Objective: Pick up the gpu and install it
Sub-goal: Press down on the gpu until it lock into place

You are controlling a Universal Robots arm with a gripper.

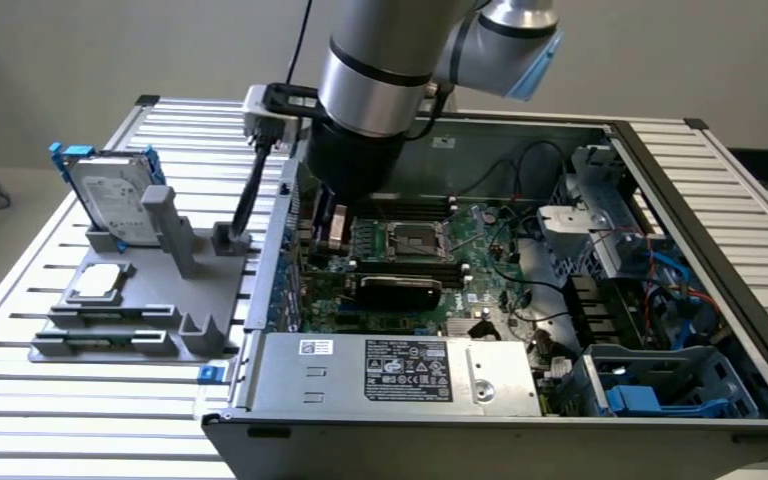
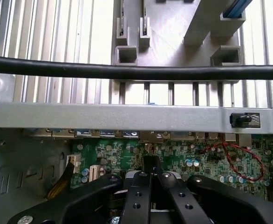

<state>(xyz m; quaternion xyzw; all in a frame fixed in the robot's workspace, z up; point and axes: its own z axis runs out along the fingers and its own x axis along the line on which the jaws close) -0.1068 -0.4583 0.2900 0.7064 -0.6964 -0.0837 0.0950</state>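
Note:
The gpu point(image 1: 399, 289) shows its glossy black rounded shroud. It sits on the green motherboard point(image 1: 484, 250) inside the open computer case, just in front of the processor socket point(image 1: 411, 238). My gripper point(image 1: 335, 236) hangs inside the case near its wall on the exterior view's left, a little behind and to the side of the gpu and apart from it. In the wrist view the gripper point(image 2: 151, 173) is shut over the motherboard point(image 2: 187, 151), its black fingers point(image 2: 137, 189) pressed together. I cannot make out anything held between them.
A grey holder point(image 1: 131, 300) outside the case carries a silver hard drive with blue rails point(image 1: 111, 198) and a small square silver chip point(image 1: 101, 283). The power supply point(image 1: 398, 370) fills the near side. A black cable point(image 2: 136, 72) crosses above the case wall point(image 2: 127, 116).

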